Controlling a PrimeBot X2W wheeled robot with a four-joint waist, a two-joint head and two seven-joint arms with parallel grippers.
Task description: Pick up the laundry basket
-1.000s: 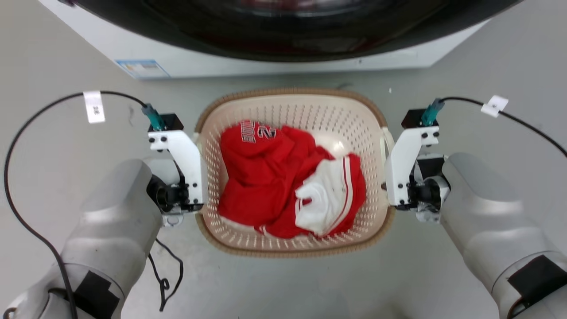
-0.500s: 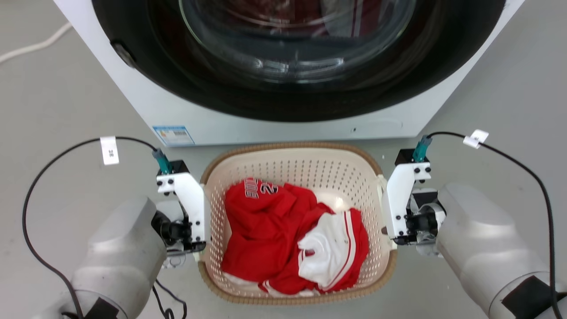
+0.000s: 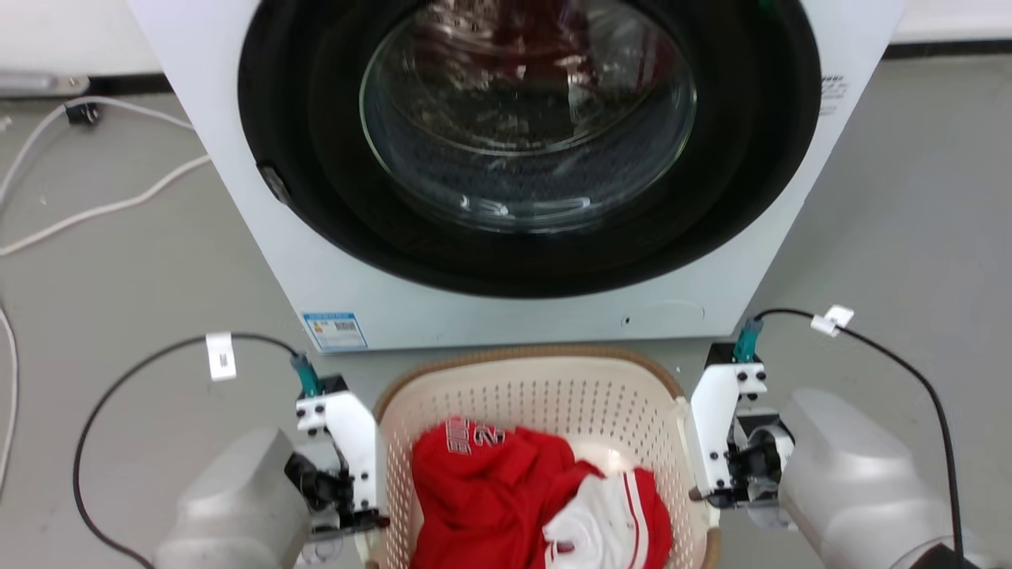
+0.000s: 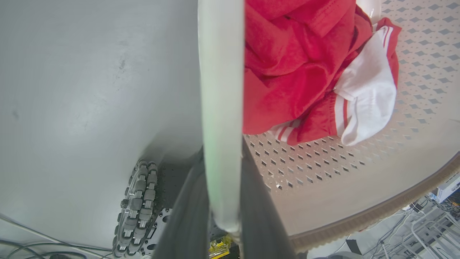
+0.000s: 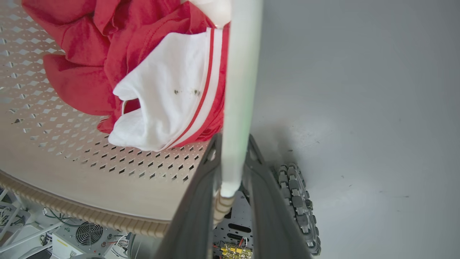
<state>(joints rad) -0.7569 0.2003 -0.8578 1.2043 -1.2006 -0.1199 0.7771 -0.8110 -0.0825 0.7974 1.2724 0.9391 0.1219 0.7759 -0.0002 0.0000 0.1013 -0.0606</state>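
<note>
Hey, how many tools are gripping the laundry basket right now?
2: the left tool clamps the laundry basket's left handle, the right tool its right handle.

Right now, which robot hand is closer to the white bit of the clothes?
Right. The right gripper holds the laundry basket by the handle beside the white cloth. The left gripper holds the opposite handle, with red cloth between it and the white.

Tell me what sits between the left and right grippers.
The laundry basket, holding red and white clothes, spans that stretch in the head view.
</note>
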